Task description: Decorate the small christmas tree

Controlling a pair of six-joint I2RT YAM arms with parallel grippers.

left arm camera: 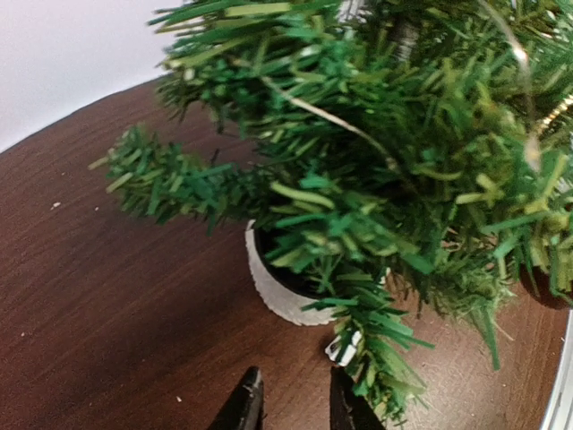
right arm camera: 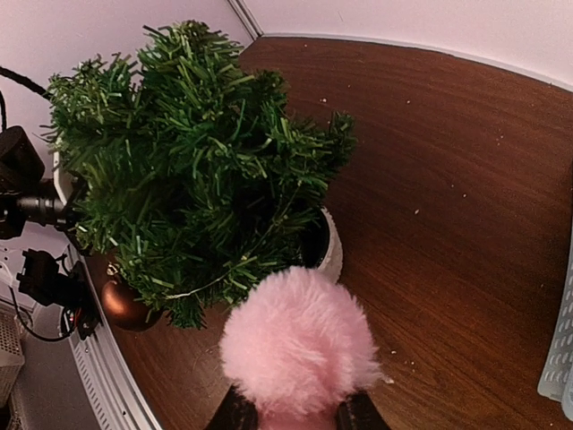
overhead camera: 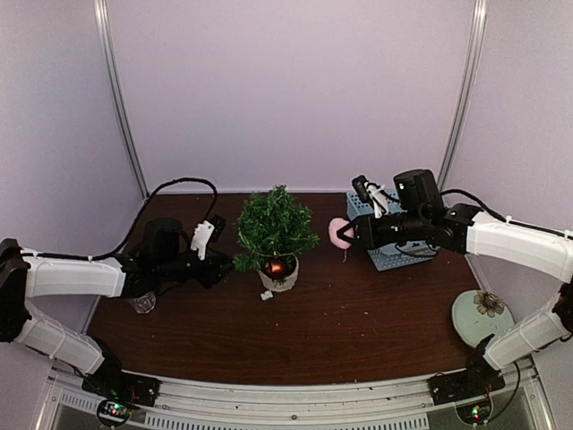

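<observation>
At the tree's nine o'clock, the left gripper is hovering low beside the white pot. Its fingers are standing a narrow gap apart, with bare table between them and nothing held.

The small christmas tree is standing upright in that pot near the middle of the table. One reddish-brown bauble is hanging among its lowest sprigs at six o'clock. No other ornament is showing, so the decorating looks barely begun.

At the tree's three o'clock, the right gripper is clamping a fluffy pink pom-pom. It is holding the pom-pom in the air just beside the sprigs, apparently not touching them. Hanging it on a sprig seems to be the step in hand.

Farther toward three o'clock, a light-blue basket is sitting behind the right arm. Whether it has more ornaments in it I cannot tell.
</observation>
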